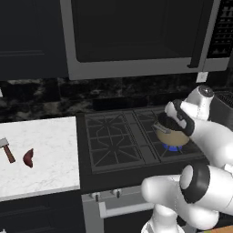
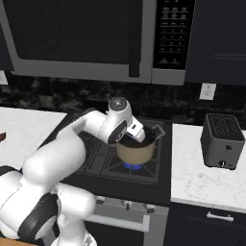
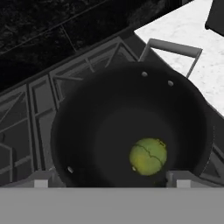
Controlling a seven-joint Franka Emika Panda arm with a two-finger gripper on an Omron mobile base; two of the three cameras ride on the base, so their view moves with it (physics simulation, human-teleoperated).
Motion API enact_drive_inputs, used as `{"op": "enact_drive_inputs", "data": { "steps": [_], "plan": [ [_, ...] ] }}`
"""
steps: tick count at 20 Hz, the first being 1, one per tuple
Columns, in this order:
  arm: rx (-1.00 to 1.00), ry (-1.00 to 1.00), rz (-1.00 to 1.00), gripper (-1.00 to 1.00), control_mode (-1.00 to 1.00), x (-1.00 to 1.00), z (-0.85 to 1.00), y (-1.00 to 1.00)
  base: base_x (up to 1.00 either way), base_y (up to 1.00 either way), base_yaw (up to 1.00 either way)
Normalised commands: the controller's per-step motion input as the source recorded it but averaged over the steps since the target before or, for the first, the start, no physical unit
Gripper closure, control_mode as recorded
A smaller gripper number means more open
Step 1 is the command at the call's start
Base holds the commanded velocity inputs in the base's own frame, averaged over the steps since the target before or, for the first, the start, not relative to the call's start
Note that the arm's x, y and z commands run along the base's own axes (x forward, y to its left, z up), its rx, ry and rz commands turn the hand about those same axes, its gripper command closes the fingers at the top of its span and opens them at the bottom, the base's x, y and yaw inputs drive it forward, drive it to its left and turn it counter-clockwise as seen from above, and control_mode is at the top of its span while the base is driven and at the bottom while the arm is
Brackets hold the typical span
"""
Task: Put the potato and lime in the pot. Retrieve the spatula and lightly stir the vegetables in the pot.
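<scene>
Bench (image 1: 41, 136) of white marble fills the left of the left base view, carrying the spatula (image 1: 7, 149) near its left edge and the potato (image 1: 28, 158) just beside it, with bare marble all round both. To their right the stove (image 1: 123, 136) holds the pot (image 1: 173, 134) on the right front burner over a blue flame, the arm's hand partly covering it.

Right base view shows the pot (image 2: 136, 150) from the other side, the hand pressed over its rim, and a toaster (image 2: 222, 140) on a second bench (image 2: 202, 182) well apart to the right. Microwave panel writing is too small to read.

Hand view looks into the pot (image 3: 87, 113): the lime (image 3: 148, 156) lies on its dark floor, handle toward the marble. Fingers' state: open.
</scene>
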Motion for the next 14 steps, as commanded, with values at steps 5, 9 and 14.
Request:
{"op": "enact_drive_inputs", "data": {
  "steps": [5, 9, 14],
  "plan": [
    [0.00, 0.00, 0.09, -1.00, -1.00, -0.86, 0.47, 0.78, 0.00, 0.00, 0.00],
    [0.00, 0.07, 0.13, -1.00, -1.00, -0.64, 0.44, 0.99, 0.00, 0.00, 0.00],
    [0.00, 0.10, 0.16, -1.00, -1.00, -0.28, 0.22, 0.99, 0.00, 0.00, 0.00]
  ]
}}
